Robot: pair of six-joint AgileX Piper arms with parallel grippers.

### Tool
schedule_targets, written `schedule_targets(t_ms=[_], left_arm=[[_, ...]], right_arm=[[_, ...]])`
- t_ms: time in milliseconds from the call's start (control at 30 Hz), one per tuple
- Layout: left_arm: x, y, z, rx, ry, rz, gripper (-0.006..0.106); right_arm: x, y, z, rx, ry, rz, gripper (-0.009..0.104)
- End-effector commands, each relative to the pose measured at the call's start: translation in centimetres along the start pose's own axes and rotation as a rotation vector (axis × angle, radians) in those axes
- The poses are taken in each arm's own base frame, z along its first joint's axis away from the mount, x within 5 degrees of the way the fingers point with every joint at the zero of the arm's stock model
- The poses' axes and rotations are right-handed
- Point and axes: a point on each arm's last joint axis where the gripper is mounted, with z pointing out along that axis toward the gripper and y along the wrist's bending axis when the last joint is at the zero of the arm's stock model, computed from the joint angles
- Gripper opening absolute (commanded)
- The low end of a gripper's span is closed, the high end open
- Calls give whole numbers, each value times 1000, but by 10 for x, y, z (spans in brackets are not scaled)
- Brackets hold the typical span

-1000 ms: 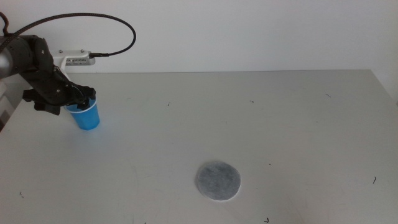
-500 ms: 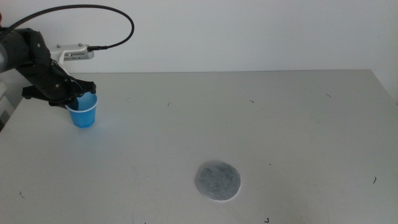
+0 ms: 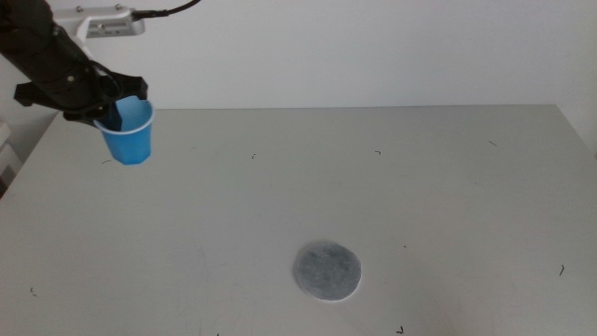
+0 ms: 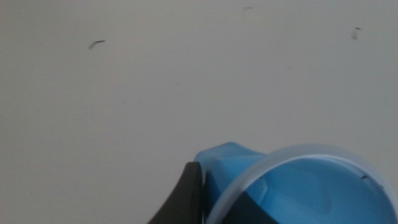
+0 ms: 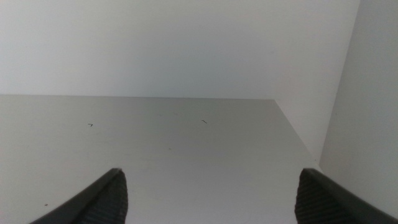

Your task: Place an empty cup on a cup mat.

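- While the left gripper (image 3: 114, 105) hangs over the table's (image 3: 420, 187) far left corner in the middle view, we see its dark jaws pinching the rim of the cup (image 3: 127, 132), one jaw outside the wall and one seemingly inside.
- We find the cup held clear of the table surface, roughly upright with a slight tilt, its mouth facing up.
- In the left wrist view we see the cup (image 4: 298, 186) close up, its white rim and lighter blue inside showing, with one dark jaw pressed against its outer wall; it looks empty as far as we can see in.
- We see the cup mat (image 3: 326, 272) lying flat near the table's front edge, well apart from the cup, with nothing on it.
- We do not see the right arm in the middle view; its wrist view shows the right gripper (image 5: 211, 193) with jaws spread wide over bare table.
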Motion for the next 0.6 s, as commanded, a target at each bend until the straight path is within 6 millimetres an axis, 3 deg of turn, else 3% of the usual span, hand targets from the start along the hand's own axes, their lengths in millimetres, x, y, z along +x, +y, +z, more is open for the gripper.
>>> schedule_targets(t_ms=[0,133,367,567], left_arm=[[-2,-27,-45,55,-104,9,0],[7,-70,-57,117,-100,49,0],[31,-146,-60,226,-71,187,0],[55,-195,-57,289,-33,312,0]], right_arm=[[-11,0,-3,0,-109,-19,94],[-11,0,-3,0,-109,-19,94],[-11,0,-3,0,-109,-19,94],[-11,0,-3,0,-109,-19,94]])
